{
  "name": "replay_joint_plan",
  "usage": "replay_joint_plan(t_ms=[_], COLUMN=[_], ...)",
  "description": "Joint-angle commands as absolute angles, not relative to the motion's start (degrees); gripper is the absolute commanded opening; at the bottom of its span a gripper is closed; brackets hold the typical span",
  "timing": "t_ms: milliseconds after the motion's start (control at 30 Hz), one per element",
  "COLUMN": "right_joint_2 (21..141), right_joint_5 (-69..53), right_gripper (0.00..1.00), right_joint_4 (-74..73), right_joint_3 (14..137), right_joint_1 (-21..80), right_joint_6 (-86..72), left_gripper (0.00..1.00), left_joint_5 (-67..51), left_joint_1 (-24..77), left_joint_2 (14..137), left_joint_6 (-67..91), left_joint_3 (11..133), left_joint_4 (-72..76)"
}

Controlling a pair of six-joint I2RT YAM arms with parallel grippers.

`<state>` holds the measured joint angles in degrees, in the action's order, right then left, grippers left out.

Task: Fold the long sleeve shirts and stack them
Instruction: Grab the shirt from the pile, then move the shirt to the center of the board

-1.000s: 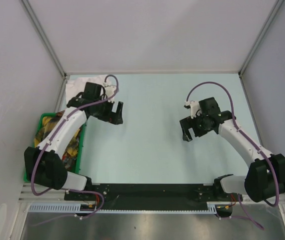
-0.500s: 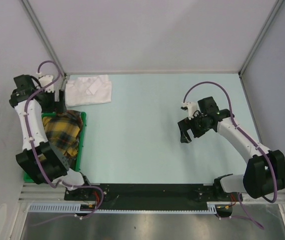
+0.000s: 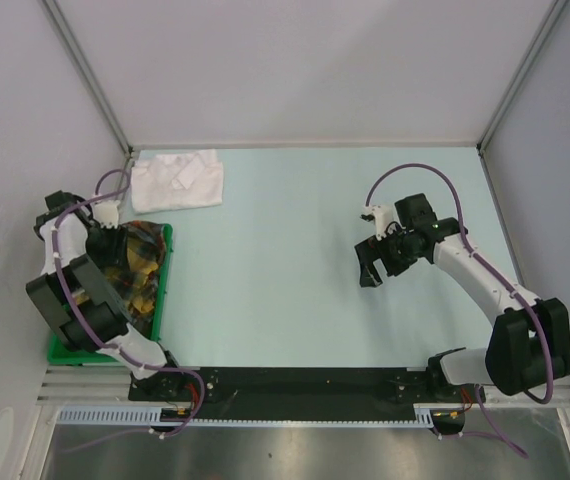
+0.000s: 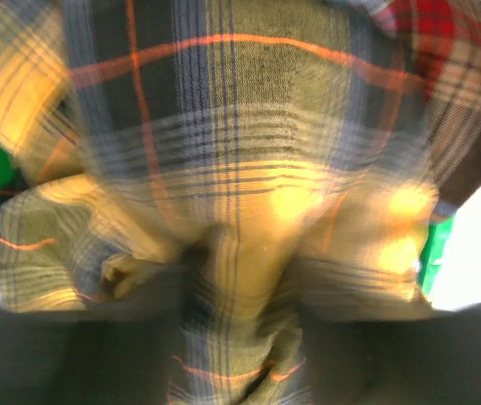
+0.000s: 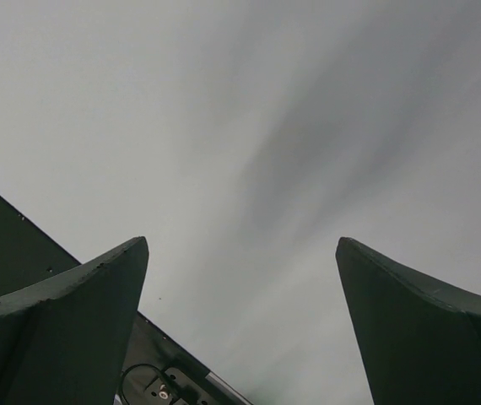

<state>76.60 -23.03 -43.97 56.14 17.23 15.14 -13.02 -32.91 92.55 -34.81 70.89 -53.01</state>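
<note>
Left gripper [image 4: 240, 333] is down in the green bin [image 3: 166, 285], its dark fingers [image 4: 131, 346] either side of a bunched ridge of the yellow plaid shirt [image 4: 249, 169]; the blur hides whether they clamp it. Right gripper [image 5: 240, 329] hangs wide apart over the table [image 3: 285, 300], holding nothing. Half a second ago the left arm stood higher, behind the bin; the right hasn't moved. The plaid lies crumpled, without a clear axis; the folded white shirt [image 3: 177, 180] lies at the far left, its length running left-right

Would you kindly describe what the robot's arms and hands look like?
The left arm and right arm have white links, bulky black joints and a looping purple cable. The right hand is black; close up its two fingers look dark green, tapering bluntly.
</note>
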Motion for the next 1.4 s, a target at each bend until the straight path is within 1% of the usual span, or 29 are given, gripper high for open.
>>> replay_joint_plan(t_ms=[0,33,67,167,267,300,333,400,433,467,533,567,600,633,667,700,733,800,900,967,1133,1200,1300,1367], right_joint_2=[74.1,73.6,73.2,72.5,72.7,72.8,72.9,72.9,72.9,72.8,72.4,72.2,71.6,71.3,71.0,70.2,69.9,69.3,69.2,70.0,71.5,71.5,71.5,71.6], right_joint_5=[-24.2,-24.0,-24.1,-25.7,-28.4,-29.2,-30.7,-32.3,-34.1,-34.8,-36.3,-36.7,-37.2,-38.0,-38.5,-38.9,-39.3,-39.7,-40.7,-42.2,-43.1,-42.5,-42.0,-41.7], right_gripper=[1.00,1.00,1.00,1.00,1.00,1.00,1.00,1.00,1.00,1.00,1.00,1.00,1.00,1.00,1.00,1.00,1.00,1.00,1.00,1.00,1.00,1.00,1.00,1.00], right_joint_4=[-43.6,-43.5,-43.5,-43.2,-43.2,-43.2,-43.3,-43.3,-43.3,-43.1,-42.9,-42.8,-42.8,-42.9,-42.9,-43.1,-43.1,-43.0,-42.2,-41.6,-40.1,-39.7,-38.8,-38.4], right_joint_3=[56.3,56.3,56.3,56.3,57.0,57.3,57.4,57.7,57.7,57.7,57.8,57.8,57.8,57.7,57.7,57.6,57.3,56.9,56.5,57.0,58.5,58.8,59.1,59.4], right_joint_1=[16.9,16.6,16.4,14.9,12.2,10.2,9.3,5.9,4.8,3.6,0.5,-1.3,-2.3,-4.2,-4.8,-5.6,-6.2,-7.6,-8.3,-8.3,-8.3,-8.4,-8.6,-8.8], right_joint_6=[15.6,15.5,15.1,14.6,14.0,13.9,13.7,13.3,13.1,12.9,12.2,12.1,12.1,12.0,12.1,12.2,12.4,12.6,12.6,12.0,10.5,10.3,9.5,9.1], left_gripper=[0.13,0.03,0.00,0.00,0.00,0.00,0.00,0.00,0.00,0.00,0.00,0.00,0.00,0.00,0.00,0.00,0.00,0.00,0.00,0.00,0.00,0.00,0.00,0.00], left_joint_5=[-18.0,-19.7,-20.5,-20.5,-18.5,-18.1,-18.9,-19.4,-20.5,-20.6,-21.9,-23.5,-24.2,-25.9,-30.8,-32.3,-34.1,-38.0,-40.5,-39.6,-37.4,-37.4,-34.7,-34.4], left_joint_1=[-32.7,-32.1,-31.0,-23.4,-9.7,-7.1,-4.7,2.9,5.3,10.4,14.8,18.4,19.8,20.6,21.3,21.5,21.6,21.6,21.7,21.8,22.3,23.4,26.0,27.2], left_joint_2=[84.6,83.3,82.1,78.8,79.7,80.8,83.1,86.6,88.4,92.6,96.4,97.7,97.4,96.7,95.8,94.0,93.7,94.5,95.4,97.6,100.1,101.6,105.2,106.2], left_joint_6=[-35.3,-35.2,-34.6,-32.3,-28.2,-25.2,-23.9,-20.1,-19.0,-16.4,-13.9,-11.3,-9.8,-8.0,-4.0,-2.2,-0.6,3.0,5.4,7.3,11.2,14.5,15.2,16.6], left_joint_3=[74.1,79.0,81.7,92.4,103.1,106.2,113.3,121.6,130.8,135.6,147.3,148.8,148.5,144.3,141.4,138.6,135.6,135.8,138.4,143.4,139.8,141.0,145.7,146.8], left_joint_4=[-54.8,-57.2,-58.1,-59.9,-59.4,-59.2,-58.7,-58.2,-58.0,-57.6,-55.3,-53.6,-48.4,-45.2,-42.0,-36.4,-34.6,-32.6,-28.9,-26.5,-8.7,-1.5,3.2,5.1])
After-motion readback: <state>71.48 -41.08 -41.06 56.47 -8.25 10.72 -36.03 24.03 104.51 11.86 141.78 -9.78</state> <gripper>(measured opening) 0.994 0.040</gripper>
